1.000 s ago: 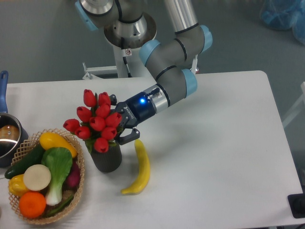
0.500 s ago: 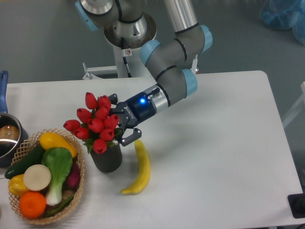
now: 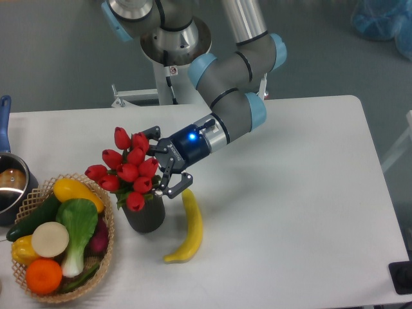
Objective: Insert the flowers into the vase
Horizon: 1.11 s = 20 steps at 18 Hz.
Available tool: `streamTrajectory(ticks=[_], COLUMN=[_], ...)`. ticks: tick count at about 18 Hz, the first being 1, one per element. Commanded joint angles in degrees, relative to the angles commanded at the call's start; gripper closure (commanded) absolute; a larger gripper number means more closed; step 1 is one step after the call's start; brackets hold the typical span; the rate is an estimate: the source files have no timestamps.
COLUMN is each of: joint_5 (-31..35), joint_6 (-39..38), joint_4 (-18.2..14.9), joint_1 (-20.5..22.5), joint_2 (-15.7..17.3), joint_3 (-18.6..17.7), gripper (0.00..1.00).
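The flowers [image 3: 127, 168], a bunch of red tulip buds with green leaves, stand with their stems down in the vase [image 3: 145, 216], a short dark grey cylinder left of centre on the white table. The buds lean a little to the left over the vase's mouth. My gripper [image 3: 165, 161] sits just to the right of the bunch, pointing left. Its jaws are spread apart, one finger above the buds and one beside the vase's rim, and they no longer clamp the bunch. The stems are hidden inside the vase.
A yellow banana [image 3: 187, 226] lies right beside the vase, under the gripper. A wicker basket [image 3: 108, 226] of vegetables and fruit stands to the vase's left. A metal pot [image 3: 9, 188] with a blue handle is at the left edge.
The jaws have spread wider and let go of the flowers. The bunch has sunk slightly and tipped left in the vase.
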Motion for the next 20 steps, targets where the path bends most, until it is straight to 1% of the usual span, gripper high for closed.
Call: streamTrajectory(ticks=[2,6,10,12,15,18,20], joint_5=[3.07,8.96,9.50,10.90,14.76,18.19,18.64], joint_6=[0.00,-0.35,-0.26,-0.53,-0.53,-1.05,-1.58], joint_4=[0.00,0.00,0.00,-0.09,-0.09,-0.09,-0.09], joint_1=[0.35,1.49,1.93,2.63,3.69,6.94,8.52], joint_2=[0.26,2.11,3.78,4.39,7.20,10.62,12.39], joint_3=[-0.09,-0.44,-0.97,-1.05,-0.79,0.17,1.14], gripper=[0.00,0.00,0.00,0.00,0.00,0.00,0.00])
